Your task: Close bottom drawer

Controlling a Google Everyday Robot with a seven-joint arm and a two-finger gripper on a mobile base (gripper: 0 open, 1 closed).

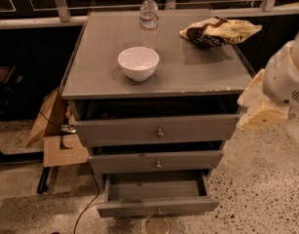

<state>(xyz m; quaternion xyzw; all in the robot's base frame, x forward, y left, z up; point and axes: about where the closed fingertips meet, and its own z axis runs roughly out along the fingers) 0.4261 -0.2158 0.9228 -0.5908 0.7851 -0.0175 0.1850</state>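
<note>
The grey dresser (158,84) has three stacked drawers, all pulled out to some degree. The bottom drawer (158,206) is the lowest one. It is pulled out the furthest, its empty inside shows, and its small round knob (159,211) sits at the front centre. The middle drawer (156,161) and the top drawer (156,129) stand slightly open above it. My gripper (262,112) is at the right of the view, on the white and cream arm. It hangs beside the dresser's right front corner a little higher than the dresser top, well above and right of the bottom drawer, touching nothing.
On the dresser top stand a white bowl (138,62), a water bottle (149,13) and a chip bag (219,30). Cardboard pieces (56,130) and a black cable (88,199) lie on the speckled floor at the left. A window rail runs behind.
</note>
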